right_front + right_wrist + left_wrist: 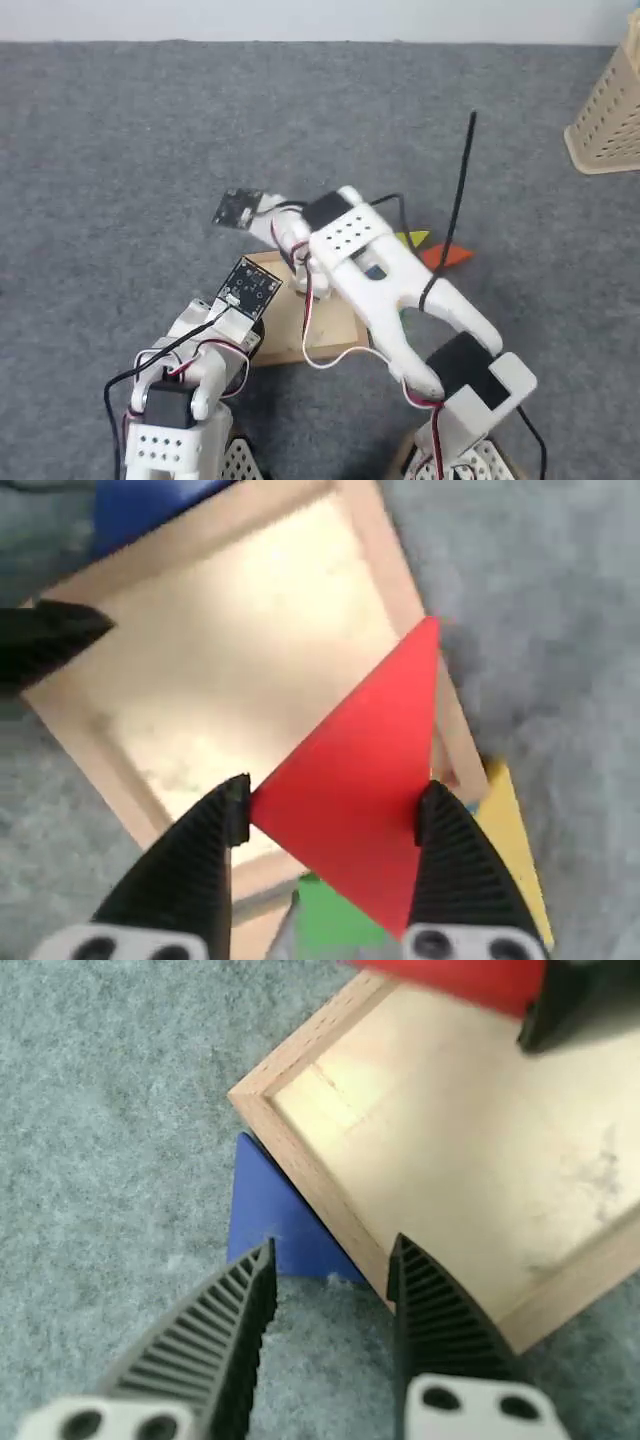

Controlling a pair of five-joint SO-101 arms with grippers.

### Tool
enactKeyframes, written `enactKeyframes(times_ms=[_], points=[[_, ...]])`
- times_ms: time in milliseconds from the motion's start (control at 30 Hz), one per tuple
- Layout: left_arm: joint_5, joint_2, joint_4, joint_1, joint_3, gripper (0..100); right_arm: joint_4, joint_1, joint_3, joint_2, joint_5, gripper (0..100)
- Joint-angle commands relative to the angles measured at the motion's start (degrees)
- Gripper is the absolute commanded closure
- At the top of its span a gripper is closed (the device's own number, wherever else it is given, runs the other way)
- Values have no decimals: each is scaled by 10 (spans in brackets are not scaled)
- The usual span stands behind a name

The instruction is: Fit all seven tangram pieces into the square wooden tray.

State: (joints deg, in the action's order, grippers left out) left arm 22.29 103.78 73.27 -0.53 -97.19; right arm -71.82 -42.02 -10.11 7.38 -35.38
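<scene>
the wooden tray (285,338) lies flat on the grey carpet (120,150). over one of the tray's rims we see the red triangle (360,810), gripped edge to edge by the right gripper (335,795), whose jaws are closed onto it. just outside that same rim lie a green piece (330,925) and a yellow piece (510,830). a blue piece (265,1215) lies on the carpet against the tray's outer wall, near a corner. the left gripper (332,1250) hangs above that wall, its jaws parted and holding nothing.

Matt pale wooden tray (290,1148), fuzzy grey carpet (100,1110)
</scene>
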Motion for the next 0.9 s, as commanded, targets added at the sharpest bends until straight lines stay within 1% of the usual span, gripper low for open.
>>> enactKeyframes(times_ms=[0,133,367,433,567,800,867], points=[[-4,7,3,-1,7,824,23,-29,5,-12,-37,922],[-4,7,3,-1,7,824,36,-42,38,31,-100,922],[-4,7,3,-1,7,824,7,-42,107,90,-189,919],[-4,7,3,-1,7,824,4,-41,117,103,-180,886],[-4,7,3,-1,7,824,4,-38,120,112,-151,773],[-4,7,3,-1,7,824,3,-12,129,111,-133,761],[-4,7,3,-1,7,824,-14,-1,142,109,-120,762]])
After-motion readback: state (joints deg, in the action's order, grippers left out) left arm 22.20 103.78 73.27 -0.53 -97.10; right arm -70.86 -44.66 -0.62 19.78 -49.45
